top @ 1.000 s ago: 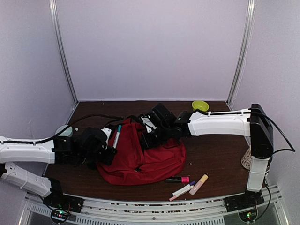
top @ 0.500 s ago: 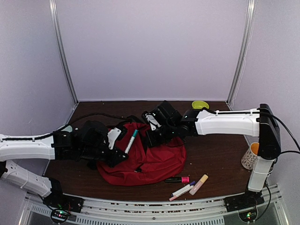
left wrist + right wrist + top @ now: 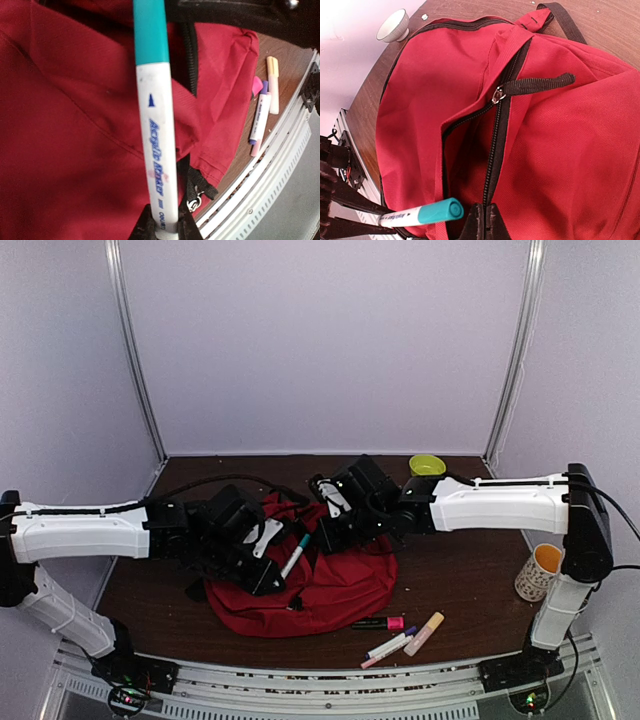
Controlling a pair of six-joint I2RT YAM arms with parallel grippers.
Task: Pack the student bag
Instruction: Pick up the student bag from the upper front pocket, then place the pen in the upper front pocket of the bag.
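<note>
The dark-red student bag point(image 3: 330, 585) lies in the middle of the table, its front pocket zipper partly open point(image 3: 470, 150). My left gripper point(image 3: 272, 552) is shut on the white end of a teal-capped marker point(image 3: 152, 115), whose cap point(image 3: 440, 211) hovers at the pocket mouth. My right gripper point(image 3: 485, 220) is shut on the pocket's zipper edge and holds it up. The bag fills the left wrist view point(image 3: 65, 125) and the right wrist view point(image 3: 560, 150).
Several markers point(image 3: 400, 635) lie on the table in front of the bag, near the front edge point(image 3: 262, 117). A green bowl point(image 3: 427, 465) sits at the back, a paper cup point(image 3: 540, 570) at the right, a white bowl point(image 3: 393, 25) at the left.
My left gripper has carried the marker to the right, over the bag, toward the pocket opening. My right gripper has stayed on the zipper edge, shifting slightly right.
</note>
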